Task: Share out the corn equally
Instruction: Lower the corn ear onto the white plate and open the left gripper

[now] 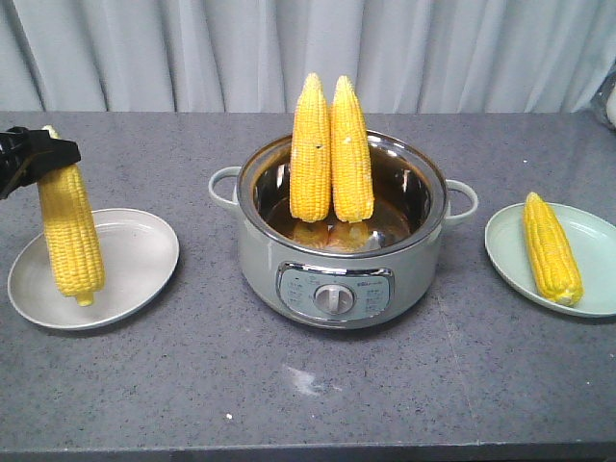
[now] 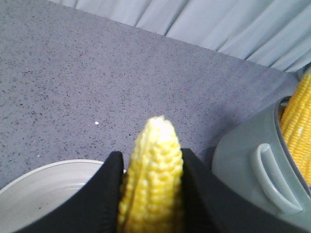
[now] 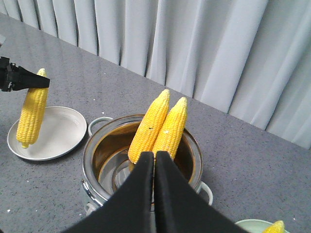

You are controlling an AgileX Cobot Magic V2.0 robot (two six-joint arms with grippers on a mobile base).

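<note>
My left gripper point(image 1: 46, 154) point(image 2: 151, 167) is shut on the pointed end of a yellow corn cob point(image 1: 69, 231) point(image 2: 153, 179). The cob hangs nearly upright, its blunt end just over the white plate point(image 1: 144, 252) point(image 3: 63, 131) at the left. Two more corn cobs point(image 1: 310, 154) point(image 1: 352, 154) stand side by side, leaning on the back wall of the grey cooking pot point(image 1: 337, 279) point(image 3: 97, 160). Another cob point(image 1: 551, 248) lies on the pale green plate point(image 1: 505, 245) at the right. In the right wrist view my right gripper point(image 3: 155, 155) is held high and back from the pot, shut with nothing in it.
The pot stands mid-table with side handles point(image 1: 223, 186) point(image 1: 464, 200) and a front control knob point(image 1: 334, 299). Grey curtains point(image 1: 308, 48) hang behind the far table edge. The table's front edge point(image 1: 308, 448) runs along the bottom.
</note>
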